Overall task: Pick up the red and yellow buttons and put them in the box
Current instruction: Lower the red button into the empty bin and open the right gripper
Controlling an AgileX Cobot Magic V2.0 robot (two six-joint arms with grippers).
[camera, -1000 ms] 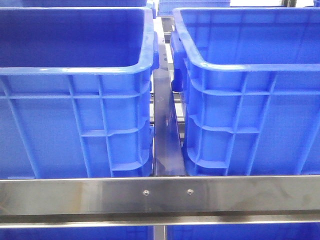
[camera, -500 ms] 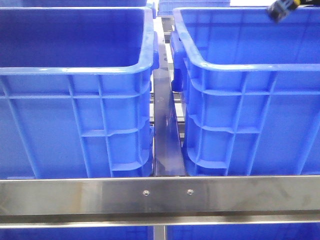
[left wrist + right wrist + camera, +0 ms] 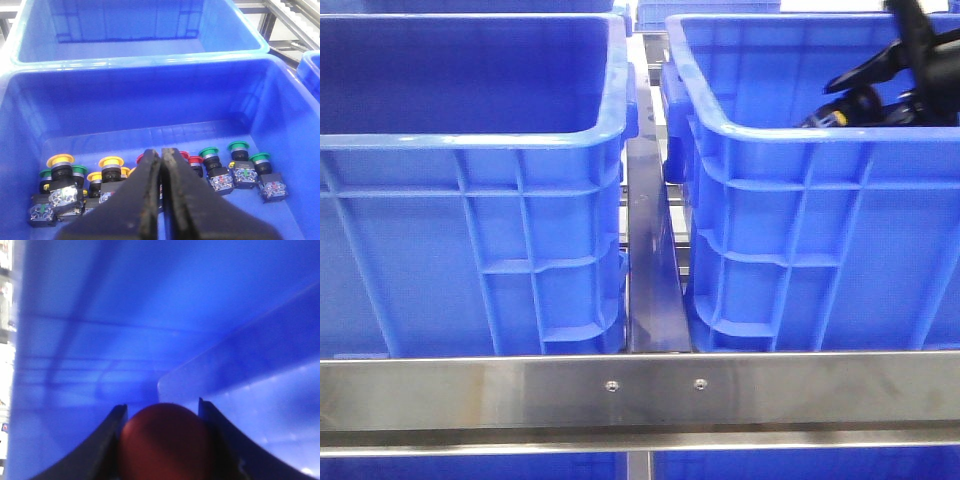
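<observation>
My right gripper [image 3: 161, 409] is shut on a red button [image 3: 165, 442], whose rounded cap fills the gap between the fingers. It hangs inside a blue box [image 3: 100, 315]. In the front view the right arm [image 3: 885, 85] reaches down into the right-hand box [image 3: 790, 132]. My left gripper [image 3: 162, 153] is shut with nothing in it, above a blue crate [image 3: 30, 125] holding several push buttons. Yellow-capped ones [image 3: 111, 162] lie on one side of the fingers and red-capped ones [image 3: 195, 160] just behind them. The left gripper does not show in the front view.
Several green-capped buttons [image 3: 238, 146] lie among the others. A second blue crate [image 3: 135, 25] stands beyond that one. In the front view a left crate [image 3: 470, 140] sits beside the right one. A steel rail [image 3: 640, 390] crosses in front, with a metal strut [image 3: 650, 250] between the crates.
The right arm has come into the front view from the upper right and dropped lower into the right-hand box.
</observation>
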